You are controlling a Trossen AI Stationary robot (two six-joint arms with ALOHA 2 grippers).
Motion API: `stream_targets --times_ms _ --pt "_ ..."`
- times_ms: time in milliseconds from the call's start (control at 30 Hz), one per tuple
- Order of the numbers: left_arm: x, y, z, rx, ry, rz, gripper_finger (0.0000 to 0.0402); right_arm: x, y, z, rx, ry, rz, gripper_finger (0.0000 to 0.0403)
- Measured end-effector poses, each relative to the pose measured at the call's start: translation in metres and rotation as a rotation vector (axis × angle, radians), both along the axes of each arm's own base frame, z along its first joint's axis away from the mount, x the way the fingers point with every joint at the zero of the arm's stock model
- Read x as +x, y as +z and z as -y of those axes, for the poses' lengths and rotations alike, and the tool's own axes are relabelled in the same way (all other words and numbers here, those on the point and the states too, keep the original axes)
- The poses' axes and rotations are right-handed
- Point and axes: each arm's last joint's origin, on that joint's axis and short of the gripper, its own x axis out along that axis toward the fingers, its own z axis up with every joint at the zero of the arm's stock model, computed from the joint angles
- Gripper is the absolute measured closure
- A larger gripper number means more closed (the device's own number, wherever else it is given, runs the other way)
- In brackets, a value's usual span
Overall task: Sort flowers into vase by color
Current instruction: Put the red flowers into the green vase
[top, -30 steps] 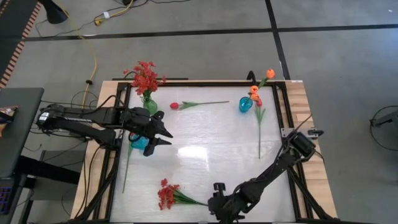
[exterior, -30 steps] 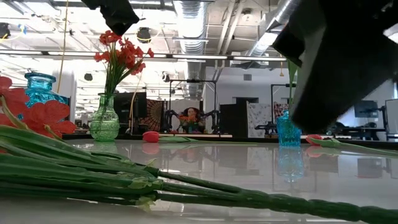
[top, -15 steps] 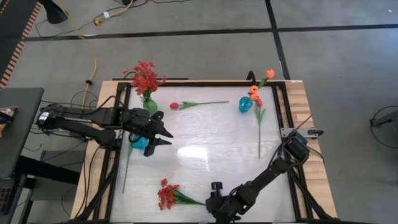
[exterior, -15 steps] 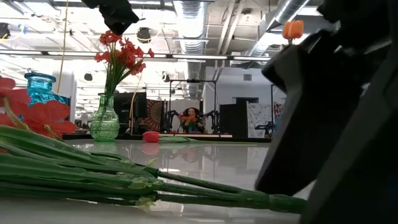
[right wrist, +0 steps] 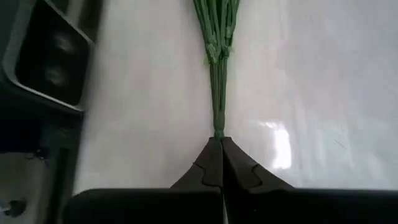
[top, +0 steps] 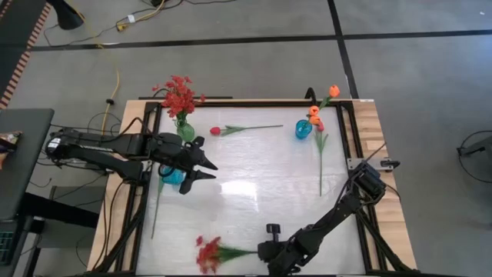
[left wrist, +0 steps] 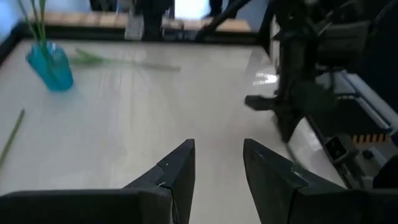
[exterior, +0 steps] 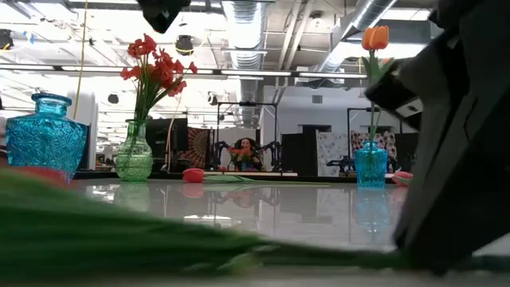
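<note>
Green stems (right wrist: 217, 74) between right jaws, wrist view only.

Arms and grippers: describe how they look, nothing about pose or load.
Both arms are black, jointed and slim. The left gripper has two dark wedge-shaped fingers tapering to blunt tips. The right gripper has matching dark fingers with stepped, notched inner edges. The right arm carries a boxy black joint block partway along it.

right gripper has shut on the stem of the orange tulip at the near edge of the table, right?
Not the orange tulip. The right gripper has shut on the stem end of the red spray lying at the near edge; the right wrist view shows its bundled green stems meeting the closed fingertips.
</note>
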Motion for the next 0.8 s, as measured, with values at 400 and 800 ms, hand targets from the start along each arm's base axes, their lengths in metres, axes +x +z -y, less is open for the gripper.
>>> stream_targets --times_ms 400,800 --pt "0.001 0.017 -0.002 0.047 -0.089 0.185 0.0278 -0.019 0.041 0.053 -0.129 -0.27 0.001 0.0386" --pt "-0.037 0.045 -0.027 0.12 -0.063 0.359 0.0278 -0.05 0.109 0.151 0.031 -0.538 0.309 0.0386"
